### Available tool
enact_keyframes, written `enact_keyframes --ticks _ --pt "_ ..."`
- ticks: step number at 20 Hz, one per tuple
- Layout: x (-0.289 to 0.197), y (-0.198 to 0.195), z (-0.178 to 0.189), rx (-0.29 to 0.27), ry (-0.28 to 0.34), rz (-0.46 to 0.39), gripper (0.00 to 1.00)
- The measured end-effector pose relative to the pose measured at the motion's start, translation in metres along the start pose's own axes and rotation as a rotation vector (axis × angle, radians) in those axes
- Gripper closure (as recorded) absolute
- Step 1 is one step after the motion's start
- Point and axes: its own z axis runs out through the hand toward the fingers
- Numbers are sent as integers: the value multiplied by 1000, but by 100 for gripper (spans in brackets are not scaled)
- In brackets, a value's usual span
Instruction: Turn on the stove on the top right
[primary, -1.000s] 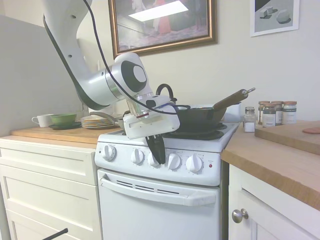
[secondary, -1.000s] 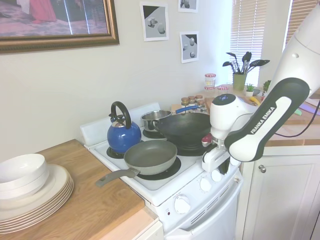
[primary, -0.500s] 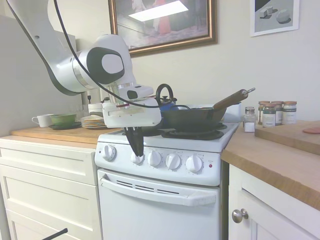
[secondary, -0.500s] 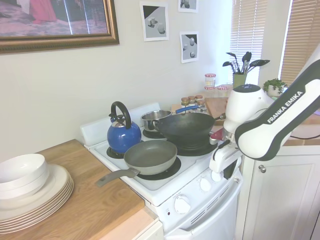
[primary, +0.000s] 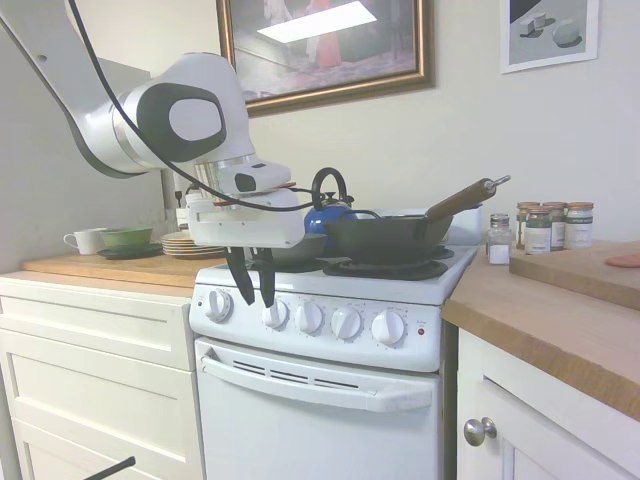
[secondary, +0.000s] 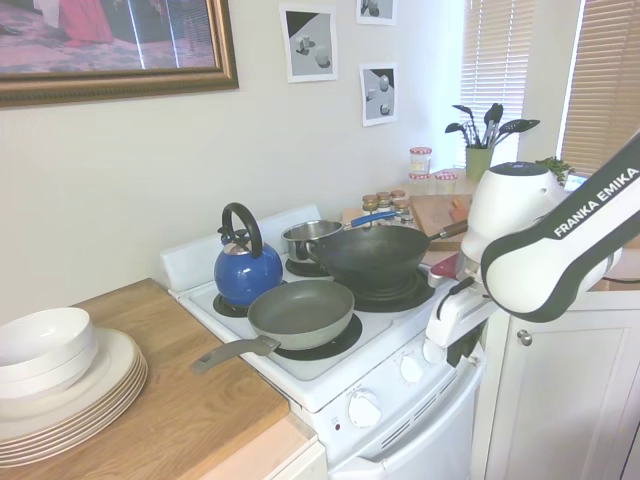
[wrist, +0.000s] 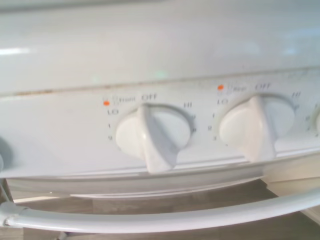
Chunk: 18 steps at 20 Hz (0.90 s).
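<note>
Moved leftward since previous frame; gripper (primary: 252, 290) now off the second knob, fingers apart, hanging in front of stove (primary: 330, 390) panel between first knob (primary: 218, 305) and second knob (primary: 275, 313). Stove between wooden counters, knob row running sideways. Wrist view: two knob grips near upright, seemingly at OFF; print blurred.

White stove (primary: 330, 400) upright, five knobs (primary: 346, 322) across its front.
</note>
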Motion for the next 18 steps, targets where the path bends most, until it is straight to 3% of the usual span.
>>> enact_keyframes --ticks 18 --pt "6 4 -6 8 13 -3 0"
